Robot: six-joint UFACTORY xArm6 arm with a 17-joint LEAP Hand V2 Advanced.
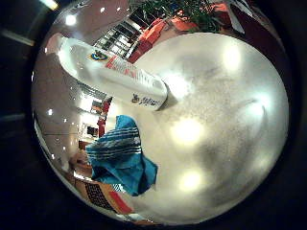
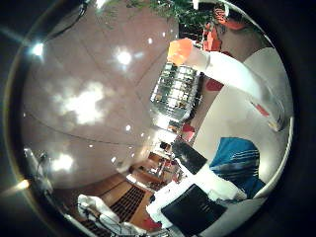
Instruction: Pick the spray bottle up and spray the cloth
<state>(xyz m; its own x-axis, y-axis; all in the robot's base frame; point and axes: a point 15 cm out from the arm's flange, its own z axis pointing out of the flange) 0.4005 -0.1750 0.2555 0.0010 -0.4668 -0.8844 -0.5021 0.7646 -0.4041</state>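
Beside my palm, in the thumb side view, my hand (image 2: pixel 197 197) shows as black and white finger parts reaching toward the blue cloth, and they look fairly straight and hold nothing, though I see too little of them to be sure how wide they are spread

Just beyond them the blue striped cloth (image 1: pixel 120 155) lies bunched on the white round table (image 1: pixel 225 124), near its edge. Standing upright on the same table, near the cloth but apart from it, is the white spray bottle (image 1: pixel 117 72) with its orange nozzle (image 2: pixel 180 51) at the far end from the table

My worry is the bottle: it is tall and narrow on a smooth top, so if my fingers meet it high up or from one side before they close, I judge it could tip and roll toward the table edge. The cloth sits close to my fingers, so I could also snag and drag it while reaching

On the bottle's label I see a dark round emblem, a red printed block and dark print near the base, but none of it is legible to me
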